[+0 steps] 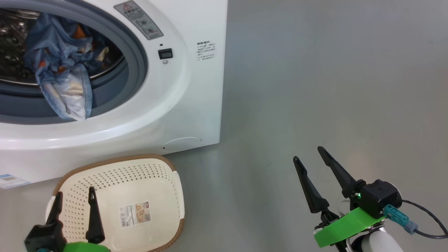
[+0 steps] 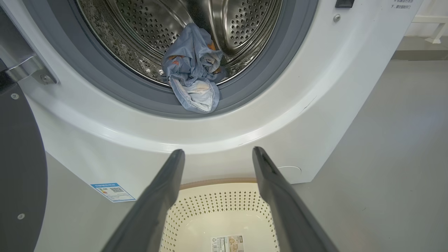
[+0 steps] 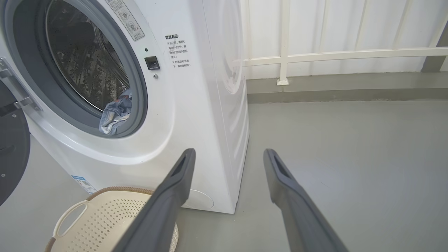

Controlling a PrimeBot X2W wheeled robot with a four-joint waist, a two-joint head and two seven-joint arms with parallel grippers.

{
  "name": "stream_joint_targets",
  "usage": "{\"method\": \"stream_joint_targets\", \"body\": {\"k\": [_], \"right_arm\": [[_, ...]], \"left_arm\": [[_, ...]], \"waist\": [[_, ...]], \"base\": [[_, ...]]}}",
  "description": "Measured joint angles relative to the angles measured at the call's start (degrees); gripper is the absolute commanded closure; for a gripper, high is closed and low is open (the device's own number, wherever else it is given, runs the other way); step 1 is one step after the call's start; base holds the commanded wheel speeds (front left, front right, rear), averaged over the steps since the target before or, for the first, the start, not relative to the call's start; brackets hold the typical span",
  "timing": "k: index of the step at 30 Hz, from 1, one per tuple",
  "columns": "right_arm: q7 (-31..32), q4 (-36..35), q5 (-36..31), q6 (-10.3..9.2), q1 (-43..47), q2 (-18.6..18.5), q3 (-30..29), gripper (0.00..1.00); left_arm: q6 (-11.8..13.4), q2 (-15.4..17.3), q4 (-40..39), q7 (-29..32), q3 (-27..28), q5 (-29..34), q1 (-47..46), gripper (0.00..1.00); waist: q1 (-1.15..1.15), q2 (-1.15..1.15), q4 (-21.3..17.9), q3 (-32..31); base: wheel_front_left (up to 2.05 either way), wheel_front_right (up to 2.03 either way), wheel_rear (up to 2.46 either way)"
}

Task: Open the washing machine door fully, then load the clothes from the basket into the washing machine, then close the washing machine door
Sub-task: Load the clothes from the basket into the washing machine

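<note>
The washing machine (image 1: 182, 105) (image 2: 315, 105) (image 3: 196, 105) stands with its door (image 2: 17, 168) (image 3: 10, 147) swung open at the left. Light-blue clothes (image 1: 63, 66) (image 2: 192, 73) (image 3: 115, 113) lie at the drum's mouth, one piece hanging over the grey gasket. The cream basket (image 1: 154, 196) (image 2: 217, 210) (image 3: 105, 213) sits on the floor in front of the machine, with just a label sticker inside. My left gripper (image 1: 75, 196) (image 2: 217, 152) hovers open over the basket. My right gripper (image 1: 308, 154) (image 3: 227, 152) is open above the bare floor, right of the machine.
Grey floor (image 1: 332, 87) stretches to the right of the machine. A white railing (image 3: 332, 54) along a low kerb runs behind it. A cable (image 1: 427, 217) trails from the right wrist.
</note>
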Motion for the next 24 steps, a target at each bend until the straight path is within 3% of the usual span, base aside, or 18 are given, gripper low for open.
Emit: {"method": "stream_joint_targets", "body": {"k": [24], "right_arm": [[0.0,-0.2,0.0,0.0,0.0,-0.1,0.0,0.0]], "left_arm": [[-0.8,-0.7,3.0,-0.6,-0.6,-1.6,-0.3,0.0]], "waist": [[0.0,0.0,1.4,-0.3]], "base": [[0.0,0.0,0.0]]}}
